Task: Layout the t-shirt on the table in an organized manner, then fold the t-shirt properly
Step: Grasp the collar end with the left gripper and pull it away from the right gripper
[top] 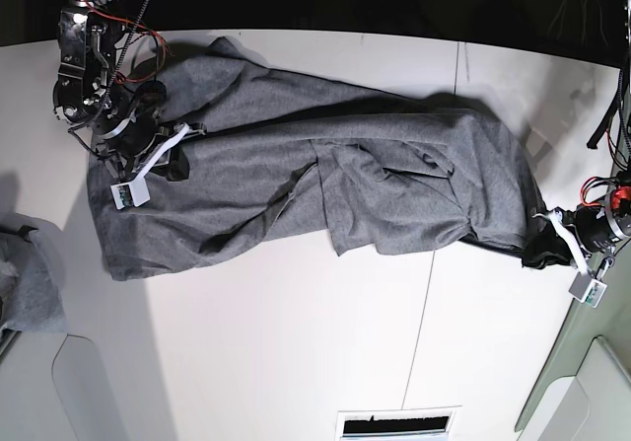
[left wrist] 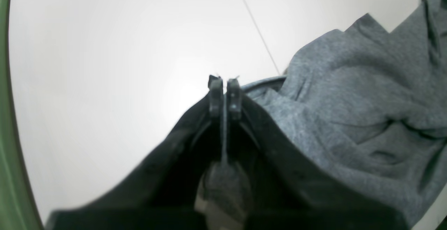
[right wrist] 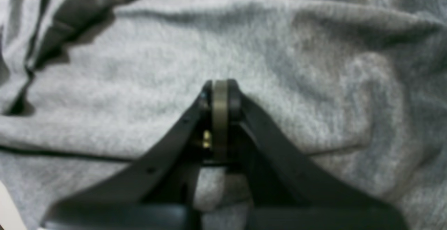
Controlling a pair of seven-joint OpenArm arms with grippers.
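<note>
T-shirt (top: 325,184) stretched, wrinkled, across the surface (top: 296,362) between both arms. Left end effector (left wrist: 225,95) clamped on a thin fold at the shirt's edge; right end effector (right wrist: 220,99) pinched on fabric over the opposite end. Bare surface lies wide along the near side.

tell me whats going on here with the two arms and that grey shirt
A two-armed robot is spreading the t-shirt across the table. The left gripper is shut on one end of the shirt, the right gripper on the opposite end, so the cloth is stretched out between them. The shirt is still rumpled, with creases and folded-over flaps through the middle, so no folding has been done yet. A smaller grey cloth bundle lies apart at the table's edge.
</note>
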